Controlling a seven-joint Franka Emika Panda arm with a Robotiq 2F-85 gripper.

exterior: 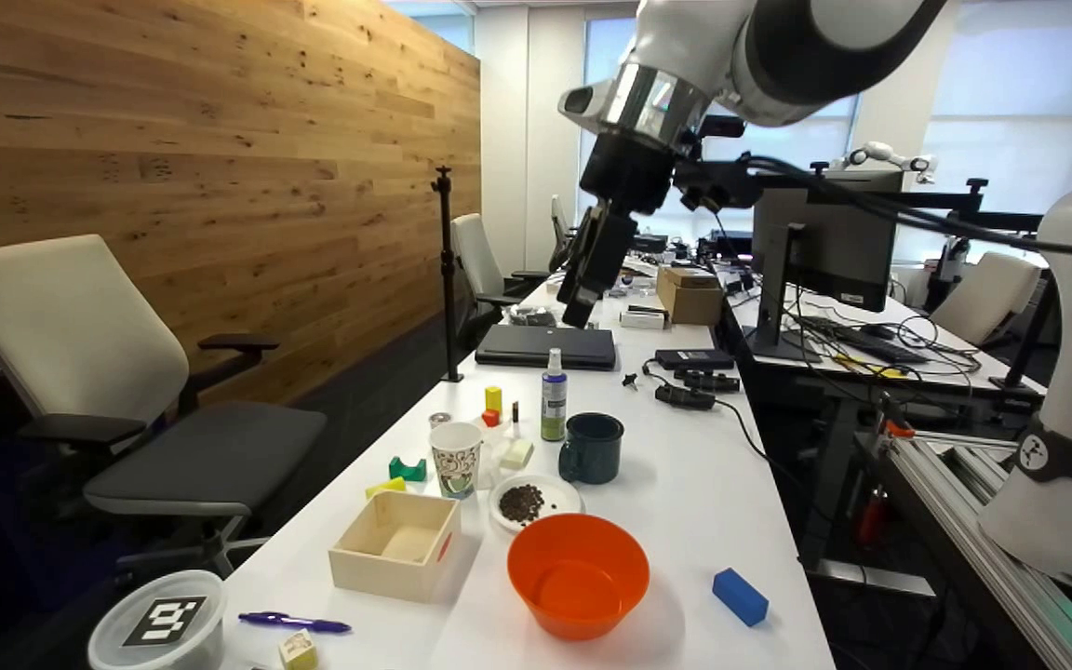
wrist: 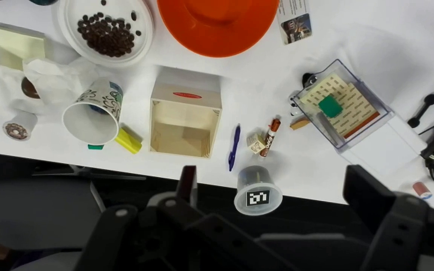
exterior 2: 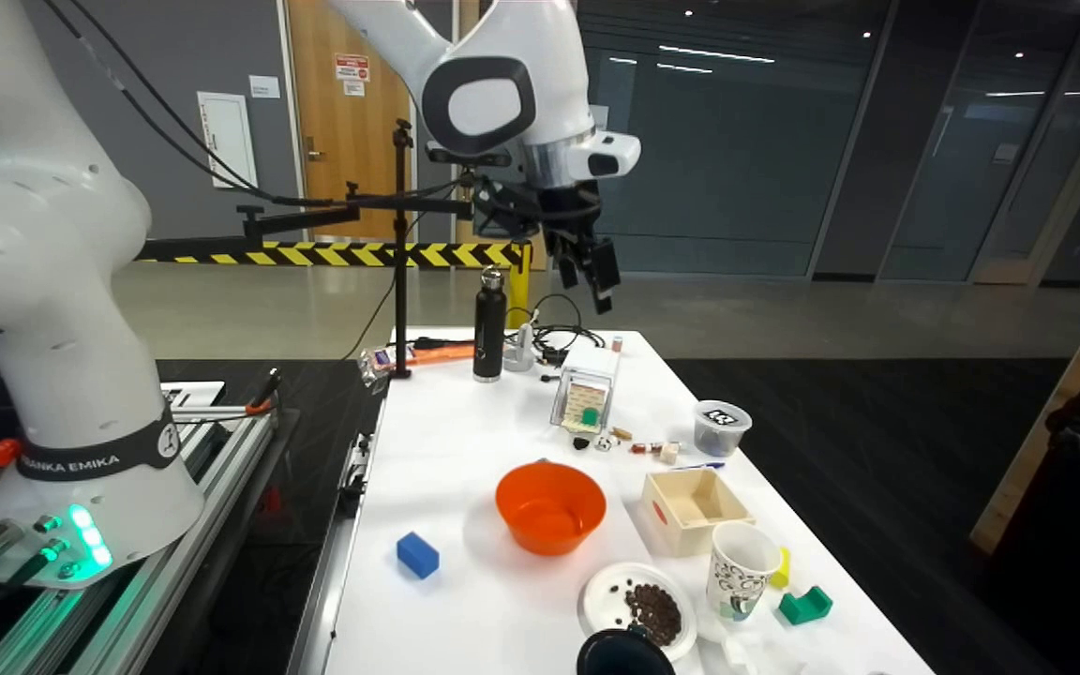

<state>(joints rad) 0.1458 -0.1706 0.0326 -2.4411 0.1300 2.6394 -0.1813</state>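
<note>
My gripper (wrist: 272, 182) is open and empty, high above the table in both exterior views (exterior: 586, 270) (exterior 2: 587, 289). In the wrist view a lidded clear tub (wrist: 258, 205) with a black-and-white marker shows between the fingers, well below them. Near the tub lie a purple pen (wrist: 234, 147), a brown marker (wrist: 271, 137) and a small wooden cube (wrist: 255, 143). An open wooden box (wrist: 164, 92), an orange bowl (wrist: 217, 45), a white plate (wrist: 89, 7) with dark beans (wrist: 107, 37) and a paper cup (wrist: 100, 99) stand on the table. A blue block (exterior: 739, 596) lies beside the bowl.
A clear box (wrist: 364, 86) holds notes and a green block (wrist: 330, 106). A dark mug (exterior: 595, 448), spray bottle (exterior: 554, 400), laptop (exterior: 545, 346) and black bottle (exterior 2: 489, 323) stand on the table. A black pole (exterior: 446, 270) rises at the edge; a chair (exterior: 201, 456) is beside it.
</note>
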